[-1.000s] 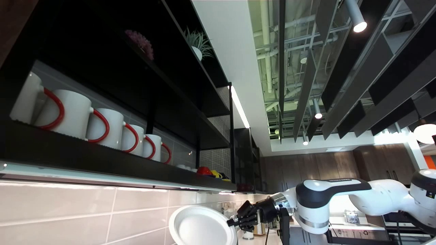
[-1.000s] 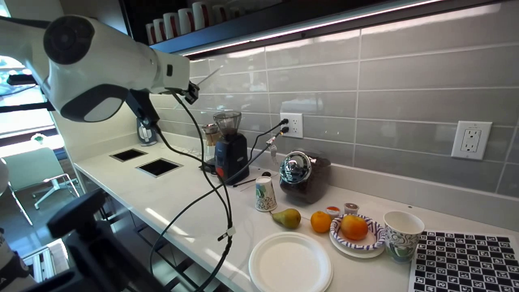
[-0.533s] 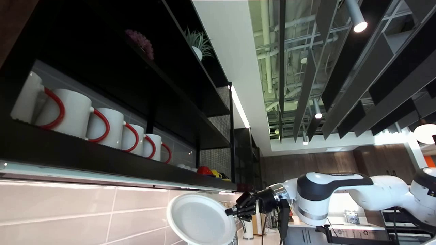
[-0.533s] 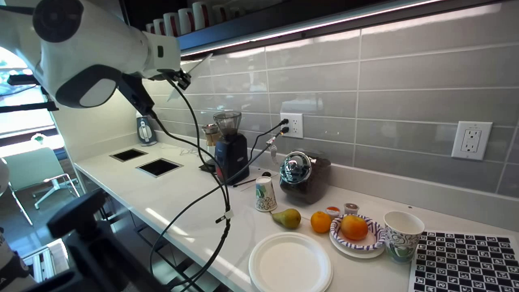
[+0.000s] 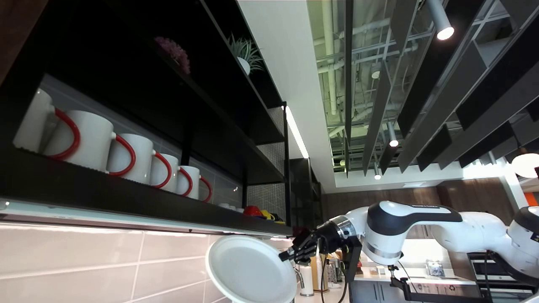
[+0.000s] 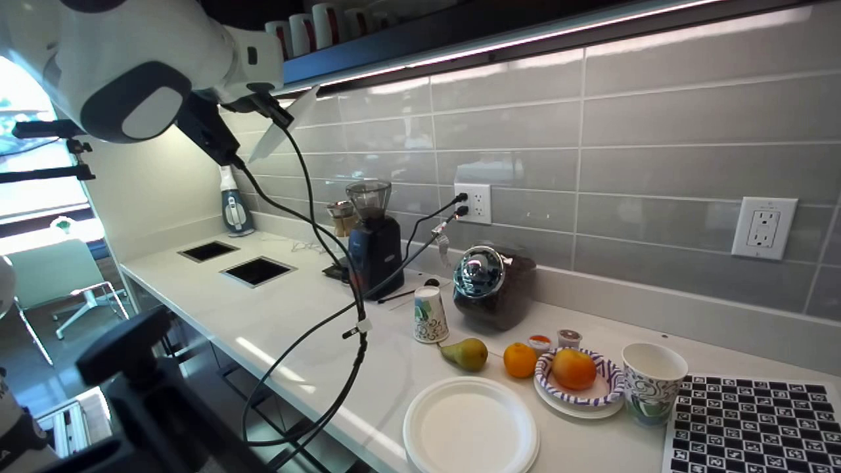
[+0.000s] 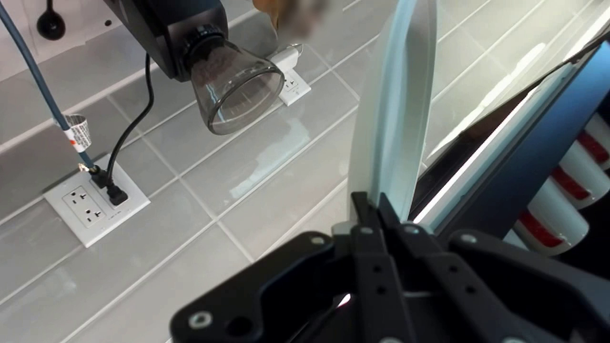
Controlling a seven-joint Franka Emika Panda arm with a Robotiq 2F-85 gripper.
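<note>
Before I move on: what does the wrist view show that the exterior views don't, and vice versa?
Only the wrist view: a second wall outlet, partly hidden by the grinder.

Only the exterior views: the arm, and on the counter a pear, an orange, paper cups, a checkered board and another white plate.

Both: the gripper, shut on the rim of the held plate; the grinder; the outlet with two cords; and the red-handled mugs.
</note>
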